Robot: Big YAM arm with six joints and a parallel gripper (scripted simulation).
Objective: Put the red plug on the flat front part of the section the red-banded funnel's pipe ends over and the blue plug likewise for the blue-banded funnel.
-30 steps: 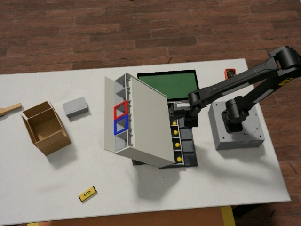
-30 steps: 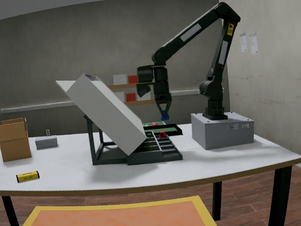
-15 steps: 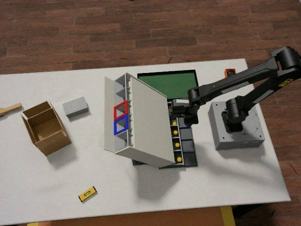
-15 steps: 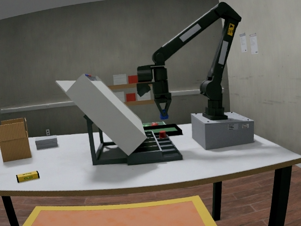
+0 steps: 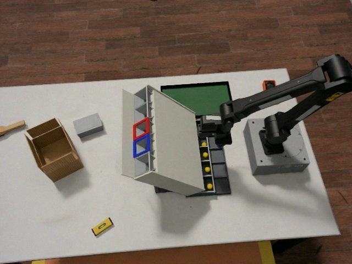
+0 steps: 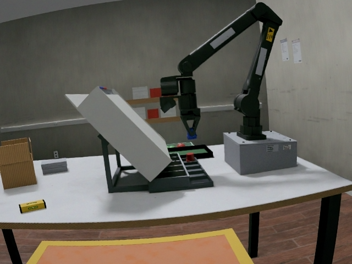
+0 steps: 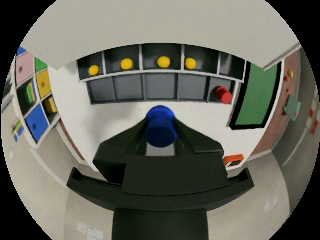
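Observation:
My gripper is shut on the blue plug and holds it well above the dark row of sections, near its far end. The blue plug also shows in the exterior view. The red plug stands on the flat front part of the farthest section; in the wrist view it is at the right end. Several yellow marbles lie in the other sections' rear pockets. The red-banded funnel and the blue-banded funnel sit at the top of the sloped white cover.
A green tray lies behind the sections. The arm's grey base is to the right. A cardboard box, a grey block and a yellow level lie to the left. An orange device sits at the far right edge.

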